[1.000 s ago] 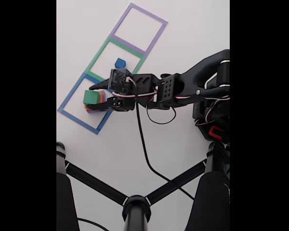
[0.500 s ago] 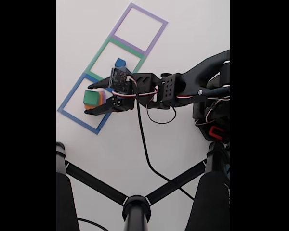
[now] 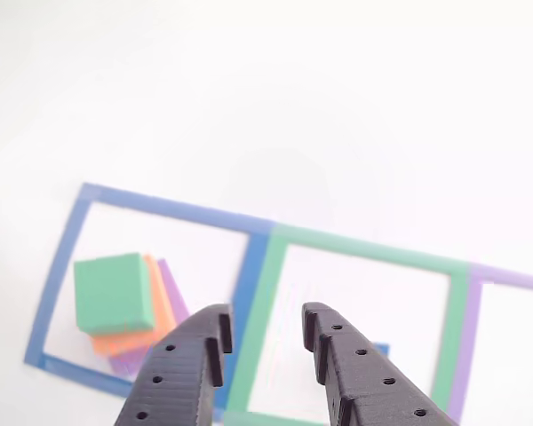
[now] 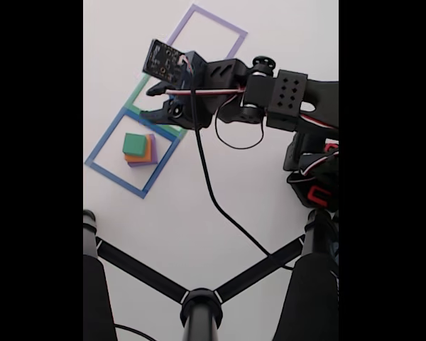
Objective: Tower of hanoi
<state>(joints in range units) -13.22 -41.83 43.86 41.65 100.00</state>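
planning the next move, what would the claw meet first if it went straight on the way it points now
Probably the bare table inside the green taped square. The open claw points down over its near edge, with nothing between the fingers. The stack with the green cube sits off to the left. Depth is unclear.

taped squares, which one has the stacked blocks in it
The blue taped square, at the end of the row in the fixed view. The green block sits on the orange and purple ones inside it.

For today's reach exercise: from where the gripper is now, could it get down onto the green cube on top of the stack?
Probably yes. The gripper is open and empty, the green cube lies uncovered atop the stack, and nothing stands between them.
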